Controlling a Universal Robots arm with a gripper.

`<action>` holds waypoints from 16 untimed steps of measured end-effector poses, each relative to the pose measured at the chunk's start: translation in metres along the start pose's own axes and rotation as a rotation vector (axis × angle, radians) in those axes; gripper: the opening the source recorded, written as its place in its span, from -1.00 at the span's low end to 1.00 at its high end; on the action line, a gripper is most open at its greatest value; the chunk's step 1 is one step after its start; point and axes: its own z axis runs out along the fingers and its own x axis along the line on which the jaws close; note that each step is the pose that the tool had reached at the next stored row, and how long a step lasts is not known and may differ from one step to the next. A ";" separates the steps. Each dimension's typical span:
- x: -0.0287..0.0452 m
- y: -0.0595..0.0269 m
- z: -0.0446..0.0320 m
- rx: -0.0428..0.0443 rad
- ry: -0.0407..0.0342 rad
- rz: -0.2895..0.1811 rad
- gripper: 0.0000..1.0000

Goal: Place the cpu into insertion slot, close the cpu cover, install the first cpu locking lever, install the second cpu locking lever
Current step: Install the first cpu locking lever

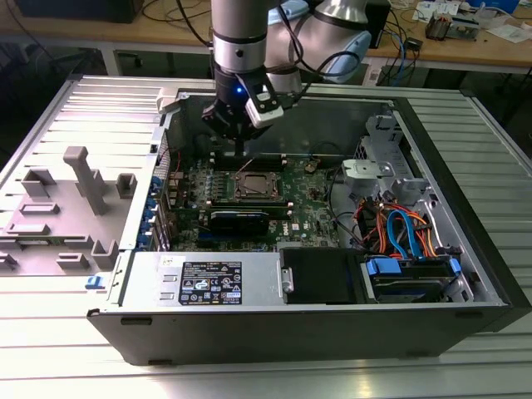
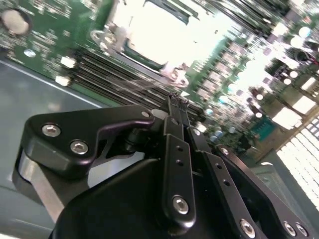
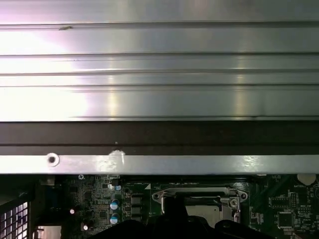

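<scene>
Ribbed metal table [image 1: 50, 332], open computer case [image 1: 316, 332], fingers [image 2: 175, 113] closed above motherboard [image 1: 312, 198], workbench [image 1: 465, 51] behind

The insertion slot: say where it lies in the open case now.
In the exterior view, the insertion slot lies near the middle of the green motherboard, with the gripper close above it and coloured cables to the exterior view's right.
</scene>
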 end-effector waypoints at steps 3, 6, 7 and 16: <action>-0.0108 0.0001 0.0008 0.0003 0.0000 0.000 -0.79; -0.0130 0.0003 0.0026 0.0030 0.0001 0.000 -0.79; -0.0132 0.0004 0.0034 0.0036 0.0000 0.000 -0.79; -0.0138 0.0007 0.0102 0.0041 0.0000 0.000 -0.79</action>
